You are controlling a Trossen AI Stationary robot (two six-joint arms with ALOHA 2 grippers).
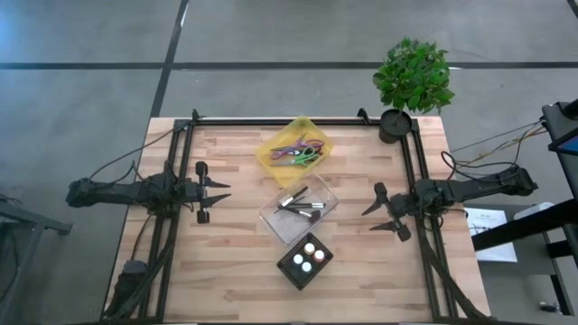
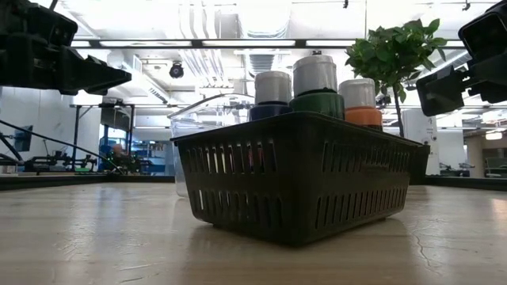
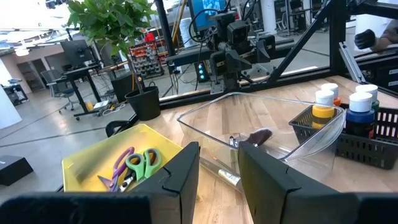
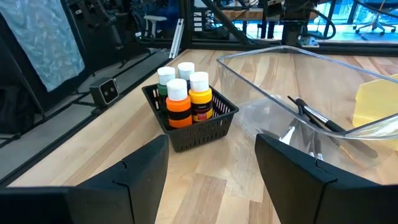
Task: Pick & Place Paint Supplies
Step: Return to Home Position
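Several small paint bottles with white caps stand upright in a black basket [image 1: 304, 260] near the table's front edge. In the right wrist view I see an orange [image 4: 178, 106], a yellow [image 4: 199, 99] and a green one [image 4: 165, 84]. A dark blue one [image 3: 359, 115] shows in the left wrist view. Thin dark-handled brushes [image 1: 301, 204] lie in a clear tray [image 1: 318, 219] at mid table. My left gripper [image 1: 226, 190] hovers at the table's left, open by a narrow gap and empty. My right gripper [image 1: 377, 213] hovers at the right, open wide and empty.
A yellow tray [image 1: 271, 153] with green- and purple-handled scissors [image 1: 300, 152] sits at the far middle. A potted plant [image 1: 411, 81] stands at the far right corner. Black frame rails run along the table's left, right and far sides. Bare wood lies between each gripper and the trays.
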